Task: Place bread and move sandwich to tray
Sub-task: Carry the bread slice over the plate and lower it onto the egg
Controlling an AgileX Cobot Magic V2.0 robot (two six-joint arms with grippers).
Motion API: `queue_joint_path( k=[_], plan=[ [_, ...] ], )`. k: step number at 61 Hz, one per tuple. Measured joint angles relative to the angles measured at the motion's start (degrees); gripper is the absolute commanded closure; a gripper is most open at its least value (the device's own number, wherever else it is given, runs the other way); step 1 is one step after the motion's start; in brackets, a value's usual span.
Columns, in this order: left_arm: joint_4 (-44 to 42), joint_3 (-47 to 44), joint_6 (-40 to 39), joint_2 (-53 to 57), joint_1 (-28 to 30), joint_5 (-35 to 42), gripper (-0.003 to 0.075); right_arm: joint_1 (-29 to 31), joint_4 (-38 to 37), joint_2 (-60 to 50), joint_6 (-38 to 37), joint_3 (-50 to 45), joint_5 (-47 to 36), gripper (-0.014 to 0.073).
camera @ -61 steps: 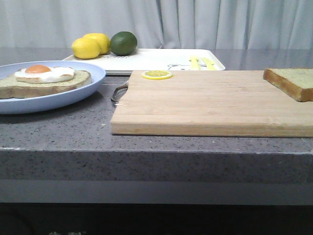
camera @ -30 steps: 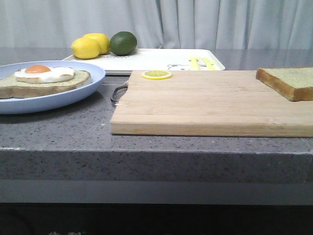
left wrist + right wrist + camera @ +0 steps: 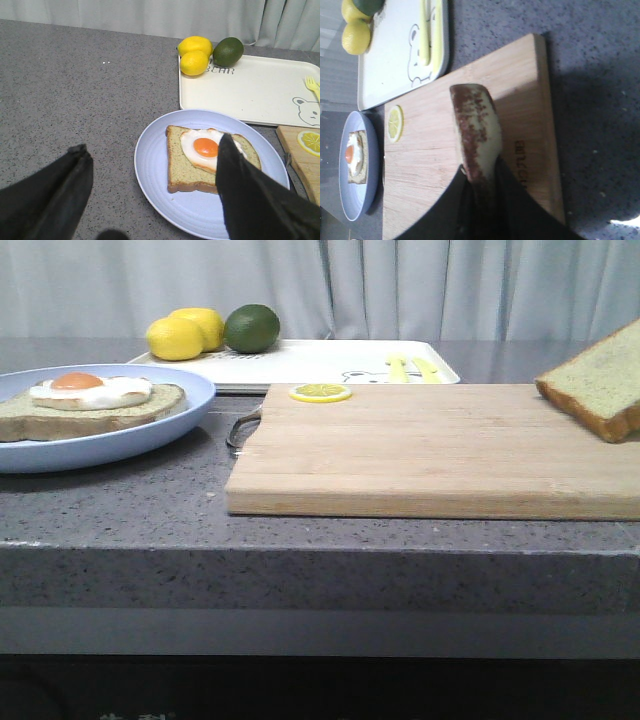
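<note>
Front view, bread: the thick square slice of bread with greenish-tan crumb and brown crust [image 3: 598, 390] is tilted, its right side raised, at the right edge above the right end of the wooden cutting board [image 3: 430, 450]; no gripper shows in this view.
Front view, sandwich: the brown-crusted slice topped with a white fried egg and orange yolk [image 3: 88, 400] lies on the light-blue round plate [image 3: 150, 435] at the left.
Front view, tray: the flat white rectangular tray with yellow cartoon print [image 3: 330, 362] sits behind the board, with two yellow lemons [image 3: 185, 334] and a dark green lime [image 3: 251, 328] at its far left corner.
Front view, lemon slice: a small yellow lemon slice [image 3: 320, 393] rests on the board's far left corner.
Left wrist view, left gripper: the left gripper [image 3: 150, 192] hangs over the plate with its black fingers [image 3: 245, 190] spread wide, grasping nothing.
Left wrist view, sandwich: egg side up on the plate, near the tray.
Right wrist view, right gripper: the right gripper [image 3: 480, 192] is clenched on the bread's edge, holding it on edge over the board.
</note>
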State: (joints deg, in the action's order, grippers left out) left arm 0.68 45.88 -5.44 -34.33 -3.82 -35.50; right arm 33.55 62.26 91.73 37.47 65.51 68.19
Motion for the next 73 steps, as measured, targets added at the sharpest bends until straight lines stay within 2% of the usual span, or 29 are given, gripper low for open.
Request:
queue_joint_path(
  k=[11, 19, 27, 37, 41, 48, 58, 73],
  plan=[
    [0.00, 0.00, 0.00, 0.00, 0.00, 0.08, 0.0209, -1.07, 6.46, -5.16, -1.83, 0.00, 0.00, 0.0662],
    [0.00, 0.00, 0.00, 0.00, 0.00, 0.08, 0.0209, -5.67, 12.09, -8.32, -2.05, 0.00, 0.00, 0.0662],
    [0.00, 0.00, 0.00, 0.00, 0.00, 0.44, 0.0209, -14.15, 17.13, -9.25, -2.18, 0.00, 0.00, 0.0662],
    [0.00, 0.00, 0.00, 0.00, 0.00, 1.31, 0.0209, -29.69, 23.96, -9.25, -2.03, 0.00, -0.64, 0.0662],
    [0.00, 0.00, 0.00, 0.00, 0.00, 1.31, 0.0209, -35.82, 26.76, -9.25, -1.79, 0.00, -3.64, 0.0662],
    [0.00, 0.00, 0.00, 0.00, 0.00, 1.31, 0.0209, -47.29, 30.79, -9.25, -1.10, 0.00, -13.78, 0.0662],
    [0.00, 0.00, 0.00, 0.00, 0.00, 1.31, 0.0209, -59.12, 37.76, -7.66, 3.54, 0.00, -27.90, 0.0662],
    [0.00, 0.00, 0.00, 0.00, 0.00, 1.43, 0.0209, -66.92, 39.52, 0.45, 6.38, 5.06, -37.10, 0.0662]
  ],
)
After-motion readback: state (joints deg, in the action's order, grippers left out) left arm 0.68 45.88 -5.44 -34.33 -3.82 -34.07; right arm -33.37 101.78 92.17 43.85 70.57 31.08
